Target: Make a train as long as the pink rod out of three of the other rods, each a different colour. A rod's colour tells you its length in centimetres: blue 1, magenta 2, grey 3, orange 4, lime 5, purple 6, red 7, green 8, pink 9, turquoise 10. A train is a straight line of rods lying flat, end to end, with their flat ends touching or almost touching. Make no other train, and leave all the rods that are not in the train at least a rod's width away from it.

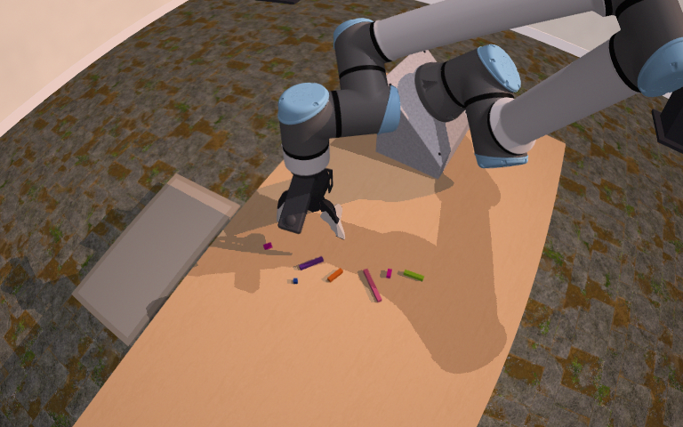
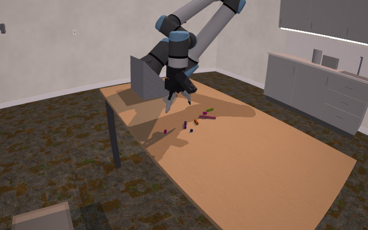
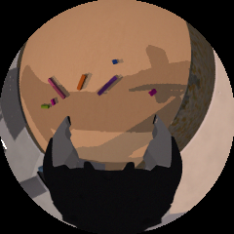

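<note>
Pincers (image 1: 313,225) (image 2: 178,108) (image 3: 112,120) hung wide open above the table (image 1: 282,362) (image 2: 258,151) (image 3: 104,34), gripping nothing. Seven rods lay scattered below, the purple rod (image 1: 311,263) (image 2: 185,124) (image 3: 107,85) near the orange one (image 1: 334,275) (image 2: 196,121) (image 3: 82,82).

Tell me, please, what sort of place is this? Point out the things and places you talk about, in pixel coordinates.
Probably a kitchen or a kitchen-like workroom: grey cabinets (image 2: 309,78), a tap (image 2: 360,65) above the counter, and a robot arm (image 1: 488,25) (image 2: 214,32) on a table (image 1: 312,362) (image 2: 258,151).

Kitchen, with cabinets (image 2: 306,78) and tap (image 2: 360,65).
</note>
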